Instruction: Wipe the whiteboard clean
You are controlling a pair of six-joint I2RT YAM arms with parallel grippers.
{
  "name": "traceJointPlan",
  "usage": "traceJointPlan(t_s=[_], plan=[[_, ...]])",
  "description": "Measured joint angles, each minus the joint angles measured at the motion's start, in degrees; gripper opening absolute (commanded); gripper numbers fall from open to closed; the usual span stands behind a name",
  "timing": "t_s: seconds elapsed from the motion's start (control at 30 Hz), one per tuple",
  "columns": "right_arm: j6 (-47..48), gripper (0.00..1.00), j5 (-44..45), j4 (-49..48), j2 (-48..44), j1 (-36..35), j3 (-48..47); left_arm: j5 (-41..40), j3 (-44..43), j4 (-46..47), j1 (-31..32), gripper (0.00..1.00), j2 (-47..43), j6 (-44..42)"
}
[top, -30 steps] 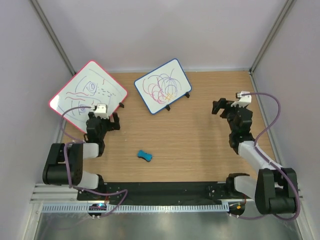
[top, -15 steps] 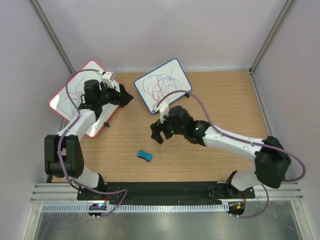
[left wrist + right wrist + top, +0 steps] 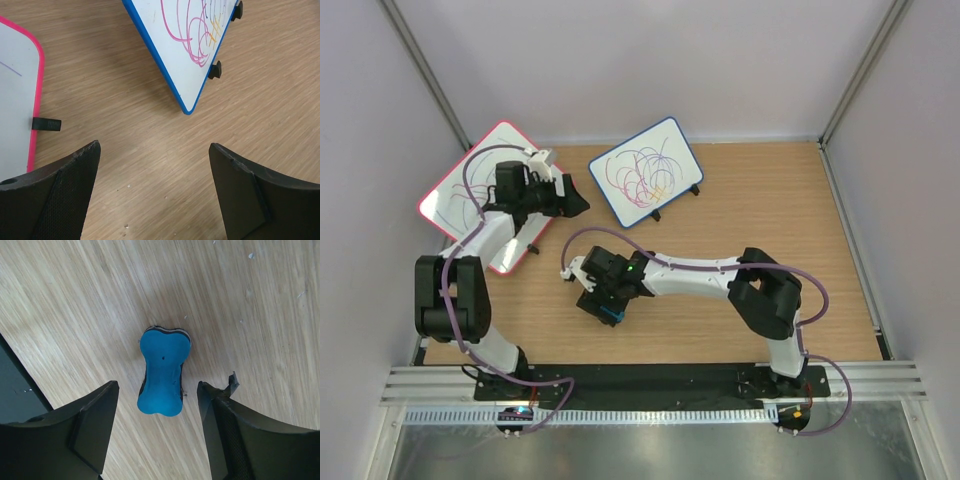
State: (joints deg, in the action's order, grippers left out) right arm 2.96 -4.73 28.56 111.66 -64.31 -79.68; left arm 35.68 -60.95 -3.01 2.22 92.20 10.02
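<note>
The whiteboard point(image 3: 645, 172), a blue-framed rectangle with rounded corners, stands tilted on the far middle of the wooden table point(image 3: 760, 230), covered in looping scribbles. From above we count two boards: this one and a pink-framed board point(image 3: 455, 195) at far left. The left gripper point(image 3: 575, 197) hangs between them, and the right gripper point(image 3: 605, 305) sits low over the near table.

In the left wrist view the whiteboard point(image 3: 172, 35) shows two small black feet point(image 3: 215, 70). The left gripper point(image 3: 154, 147) is spread wide and empty over the grained wood.

In the right wrist view we see one blue, bone-shaped eraser point(image 3: 162, 372) lying flat. The right gripper point(image 3: 157, 386) straddles it, released, with a gap on each side.
</note>
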Motion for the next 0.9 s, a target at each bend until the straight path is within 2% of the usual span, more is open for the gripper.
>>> traceJointPlan(t_s=[0.1,0.4,0.63,0.9], plan=[[-0.04,0.65,0.09,1.25,0.24,-0.04,-0.57,0.04,0.00,-0.33,0.02,0.89,0.00,-0.02],[-0.31,0.64,0.42,1.73,2.23,-0.04,-1.55,0.35,0.00,-0.39,0.02,0.90,0.00,-0.15],[-0.68,0.55,1.53,1.75,3.91,-0.02,-1.77,0.48,0.00,-0.39,0.00,0.90,0.00,-0.20],[-1.16,0.60,1.73,1.57,3.91,-0.02,-2.40,1.01,0.00,-0.39,0.02,0.90,0.00,-0.44]])
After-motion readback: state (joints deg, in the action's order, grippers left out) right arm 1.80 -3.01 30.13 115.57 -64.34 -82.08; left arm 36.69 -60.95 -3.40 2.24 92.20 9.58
